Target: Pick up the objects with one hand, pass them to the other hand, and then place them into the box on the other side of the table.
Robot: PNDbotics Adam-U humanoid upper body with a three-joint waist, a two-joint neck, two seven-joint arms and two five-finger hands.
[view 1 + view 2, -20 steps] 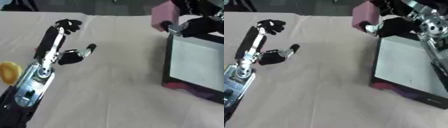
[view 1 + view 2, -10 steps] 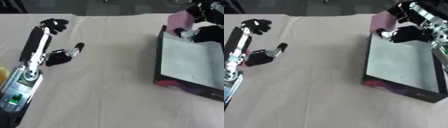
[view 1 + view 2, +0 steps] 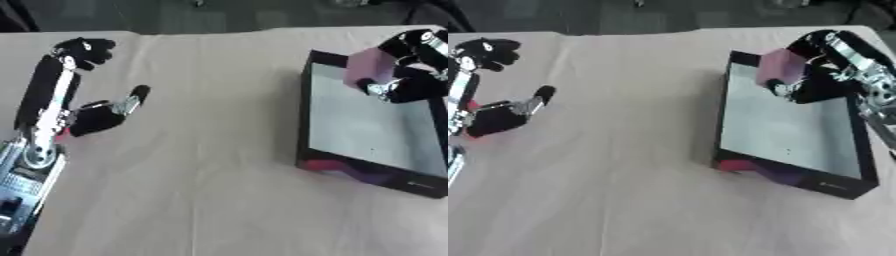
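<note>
- Right eye view, upper right: right hand (image 3: 820, 75) with fingers curled round a pink block (image 3: 781, 67), over the far corner of the black box (image 3: 737, 145); whether the block touches the box floor cannot be told.
- Block's lower edge hidden behind the fingers; arm cut off at the right edge.
- Left hand (image 3: 83, 107) at middle left, over the beige table (image 3: 210, 150), fingers bent, thumb spread, holding nothing. Small red patch beside it, not identifiable.
- Against a second ago: the pink block sat outside the box's far rim; now it is over the interior. The whole picture has shifted, so the camera moved. A yellow thing at the left edge is out of frame.
</note>
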